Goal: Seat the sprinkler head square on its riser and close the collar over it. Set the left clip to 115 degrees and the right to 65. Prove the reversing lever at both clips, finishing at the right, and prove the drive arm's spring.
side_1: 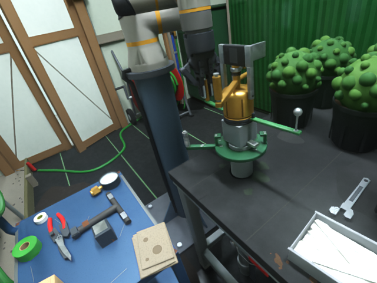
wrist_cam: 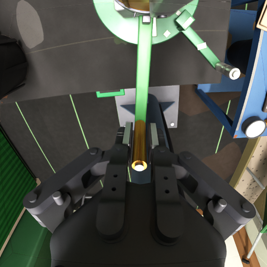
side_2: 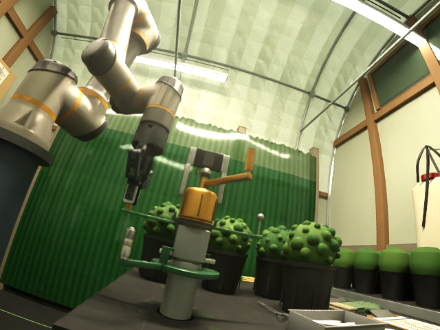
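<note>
A brass post [wrist_cam: 139, 147] stands at the outer end of a long green lever [wrist_cam: 143, 74] that reaches out from the sprinkler head. It sits between the fingers of my gripper [wrist_cam: 140, 135], which is closing around it and does not grip it. The gripper [side_1: 206, 86] hangs behind and left of the brass sprinkler head [side_1: 238, 103], which sits upright on its grey riser [side_1: 240, 137] above a green ring plate [side_1: 241, 150]. A second green arm with a grey knob [side_1: 184, 137] points left from the ring, and another with a ball-topped pin [side_1: 297, 113] points right. A brass drive arm [side_2: 227, 179] rises from the head.
The table's left edge [side_1: 179, 182] lies just under the lever's reach, with the robot's blue pedestal [side_1: 161, 128] beside it. Potted bushes [side_1: 294, 73] stand behind and right of the sprinkler. A white tray [side_1: 335, 246] and a flat spanner [side_1: 350, 199] lie on the table's near right.
</note>
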Robot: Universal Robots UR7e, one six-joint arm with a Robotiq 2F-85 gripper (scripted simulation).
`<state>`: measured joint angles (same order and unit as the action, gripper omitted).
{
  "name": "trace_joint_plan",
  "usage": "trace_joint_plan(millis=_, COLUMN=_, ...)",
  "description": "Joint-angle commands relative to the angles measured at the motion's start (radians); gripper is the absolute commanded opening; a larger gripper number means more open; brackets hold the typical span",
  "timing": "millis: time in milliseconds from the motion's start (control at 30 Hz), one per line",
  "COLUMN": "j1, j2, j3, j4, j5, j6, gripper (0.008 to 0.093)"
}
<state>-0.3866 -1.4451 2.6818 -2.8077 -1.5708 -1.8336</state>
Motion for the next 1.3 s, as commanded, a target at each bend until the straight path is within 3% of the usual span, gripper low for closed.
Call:
trace_joint_plan(millis=0, j1=0.0, j2=0.0, j3=0.0, j4=0.0, j5=0.0, j6=0.0, gripper=0.0231)
trace_joint_plan(millis=733, j1=0.0, j2=0.0, j3=0.0, j4=0.0, j5=0.0, j6=0.0, gripper=0.0173)
trace_joint_plan(millis=767, j1=0.0, j2=0.0, j3=0.0, j4=-0.001, j5=0.0, j6=0.0, gripper=0.008)
trace_joint_plan(millis=1267, j1=0.0, j2=0.0, j3=0.0, j4=-0.001, j5=0.0, j6=0.0, gripper=0.008)
